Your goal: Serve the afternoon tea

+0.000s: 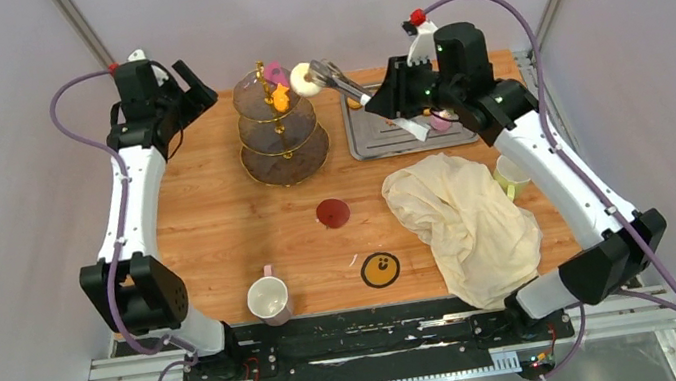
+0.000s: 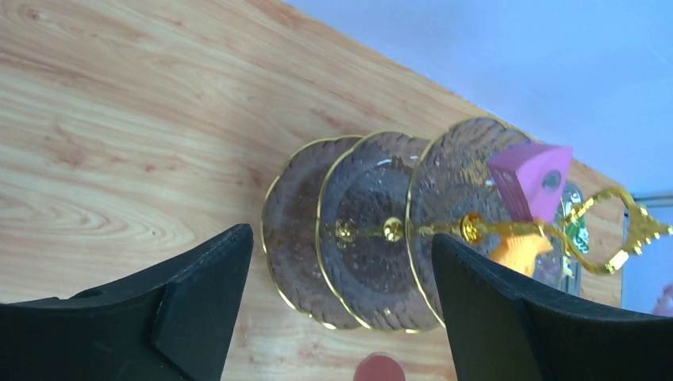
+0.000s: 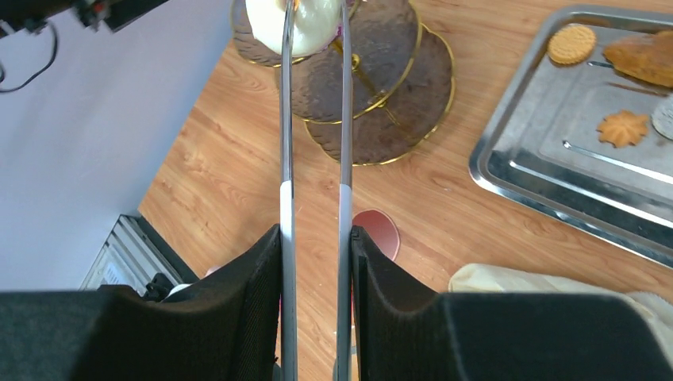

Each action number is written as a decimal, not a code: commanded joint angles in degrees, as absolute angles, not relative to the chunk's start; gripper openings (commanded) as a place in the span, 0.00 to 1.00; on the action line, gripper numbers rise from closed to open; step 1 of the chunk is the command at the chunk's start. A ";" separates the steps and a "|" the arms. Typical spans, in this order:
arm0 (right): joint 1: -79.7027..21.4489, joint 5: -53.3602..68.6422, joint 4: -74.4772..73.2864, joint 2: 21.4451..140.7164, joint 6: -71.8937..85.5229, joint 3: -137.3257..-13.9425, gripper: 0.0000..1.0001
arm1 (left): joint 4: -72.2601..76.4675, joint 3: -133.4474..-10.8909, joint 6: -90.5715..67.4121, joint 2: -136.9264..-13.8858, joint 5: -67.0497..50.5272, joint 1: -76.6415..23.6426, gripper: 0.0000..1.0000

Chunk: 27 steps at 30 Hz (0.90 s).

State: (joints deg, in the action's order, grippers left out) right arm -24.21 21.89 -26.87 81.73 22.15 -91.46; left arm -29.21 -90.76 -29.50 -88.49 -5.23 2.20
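The three-tier smoky glass stand stands at the back middle of the table. A pink cake and an orange piece sit on its top tier. My right gripper is shut on steel tongs. The tongs pinch a white donut in the air right beside the top tier. My left gripper hangs open to the left of the stand, holding nothing. One mug stands front left, another at the right by the cloth.
A steel tray with biscuits lies right of the stand. A cream cloth is heaped front right. A red coaster and a yellow one lie mid-table.
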 commanded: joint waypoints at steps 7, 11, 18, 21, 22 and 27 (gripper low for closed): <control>-34.10 20.05 -26.98 87.27 20.28 -100.87 0.01 | -29.46 -99.74 -28.48 -98.77 -6.59 3.06 0.87; -36.32 18.98 -27.07 88.98 20.77 -102.78 0.01 | -29.53 -100.44 -28.77 -101.09 -7.78 3.08 0.86; -36.83 17.21 -27.21 89.01 20.90 -102.35 0.01 | -27.88 -98.83 -28.82 -102.18 -10.29 2.76 0.85; -36.82 15.93 -27.45 88.37 20.75 -101.77 0.00 | -28.97 -99.08 -27.91 -102.39 -10.43 2.12 0.85; -36.78 15.65 -27.44 88.26 20.69 -101.61 0.00 | -29.26 -98.92 -27.60 -102.14 -10.39 1.89 0.85; -36.83 14.05 -28.10 88.00 20.81 -101.10 0.01 | -29.73 -96.14 -26.80 -99.92 -10.00 0.69 0.85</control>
